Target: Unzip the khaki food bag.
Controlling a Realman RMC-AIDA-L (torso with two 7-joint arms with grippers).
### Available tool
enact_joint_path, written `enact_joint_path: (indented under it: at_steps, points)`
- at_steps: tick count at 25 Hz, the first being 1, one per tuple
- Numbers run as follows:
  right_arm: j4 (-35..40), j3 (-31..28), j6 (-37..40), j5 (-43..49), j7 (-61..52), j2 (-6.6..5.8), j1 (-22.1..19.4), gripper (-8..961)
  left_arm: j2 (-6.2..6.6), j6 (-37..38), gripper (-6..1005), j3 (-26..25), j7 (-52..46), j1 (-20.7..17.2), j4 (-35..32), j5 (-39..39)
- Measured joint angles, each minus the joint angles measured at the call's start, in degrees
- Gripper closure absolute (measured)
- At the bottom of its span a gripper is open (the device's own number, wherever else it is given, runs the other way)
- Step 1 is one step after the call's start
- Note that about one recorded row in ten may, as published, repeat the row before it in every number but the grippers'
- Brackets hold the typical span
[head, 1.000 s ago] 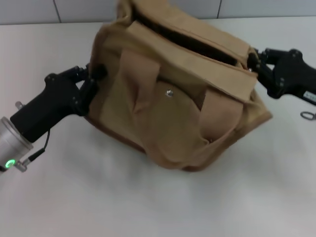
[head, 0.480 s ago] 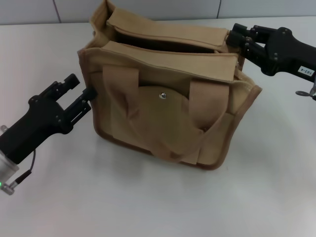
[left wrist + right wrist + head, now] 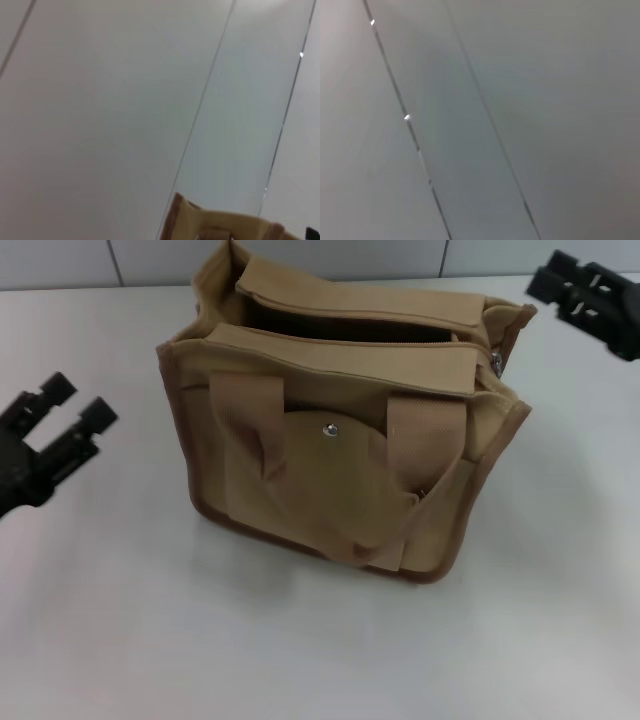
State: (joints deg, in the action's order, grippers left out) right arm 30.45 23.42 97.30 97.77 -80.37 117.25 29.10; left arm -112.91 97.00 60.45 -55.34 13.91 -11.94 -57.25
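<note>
While bag (image 3: 340,455) gapes, right pincer (image 3: 575,285) cropped

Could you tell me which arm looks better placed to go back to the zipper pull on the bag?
Probably the right. The metal zipper pull sits at the khaki food bag's right end, nearer the open right gripper. The open left gripper hangs off the bag's opposite side.

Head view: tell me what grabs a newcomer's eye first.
The tan canvas bag stands upright in the middle of the white table, its top gaping open with the zipper pull at the right end. The left end effector sits open at the left edge and the right end effector at the top right corner, both clear of the bag.
</note>
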Motion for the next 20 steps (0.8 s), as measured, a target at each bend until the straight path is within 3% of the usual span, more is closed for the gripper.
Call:
enact_joint_path:
  at_steps: [6,12,13,16,18,20]
  points:
    - [-0.33,-2.22,3.58,-3.78,-6.45,-1.17,-2.32,400,3.17,6.37,189,-0.49,-3.0,-0.57,-0.01,-0.38]
    - [0.85,-1.72,19.74,-7.98,-6.39,-1.99,-4.67,285,6.97,13.19,189,0.61,-5.25,-0.33,-4.21,-6.79]
    - [2.14,0.04,24.68,-5.28,-3.36,-2.24,-4.94,282,7.01,13.24,189,0.62,-5.55,-0.33,-5.22,-8.12]
    - [3.2,3.9,27.26,-1.05,0.93,-2.31,-5.45,274,6.98,13.37,189,0.63,-6.06,-0.32,-7.8,-12.19]
    - [3.84,8.32,27.4,2.48,5.71,-1.79,-6.26,268,6.69,13.44,189,0.62,-6.42,0.29,-10.61,-17.28]
    - [3.98,10.37,27.15,5.06,9.12,-0.51,-6.93,262,6.73,13.54,189,0.59,-7.98,1.35,-11.73,-19.88]
